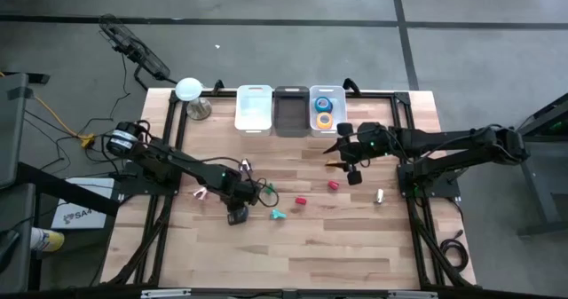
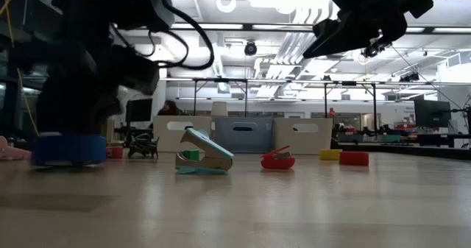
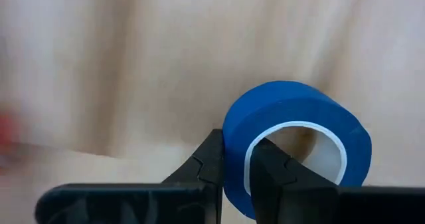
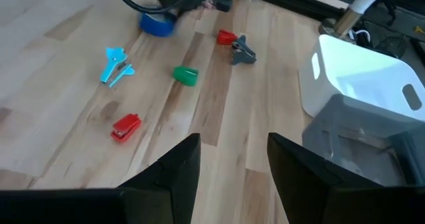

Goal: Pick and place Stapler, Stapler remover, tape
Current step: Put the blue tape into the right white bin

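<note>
A blue tape roll [image 3: 295, 141] is held just over the table [image 1: 293, 246] at the near left; it also shows in the low view [image 2: 70, 149]. My left gripper [image 1: 238, 214] points down and is shut on it. My right gripper [image 4: 232, 164] hangs open in the air near the bins, holding nothing. A teal stapler remover [image 1: 278, 215] lies just right of the tape, also seen in the low view [image 2: 204, 160]. A small red stapler-like piece [image 2: 278, 160] and a green piece [image 4: 185, 75] lie near it. More tape rolls, blue and yellow, sit in the right-hand bin [image 1: 323, 111]. My left gripper pinches the blue roll's wall [image 3: 234, 151], with one finger [image 3: 269, 167] inside the hollow centre and the other finger [image 3: 206, 167] outside. The fingers come from above, pointing down. The roll is just off the table, moving with the gripper.
Three bins stand in a row at the far edge: white [image 1: 254, 110], dark grey [image 1: 291, 111] and the one with the tape. A white lamp [image 1: 190, 93] stands left of them. Small red blocks [image 1: 334, 185], a dark clip [image 4: 243, 51] and a pink piece [image 1: 200, 192] are scattered mid-table.
</note>
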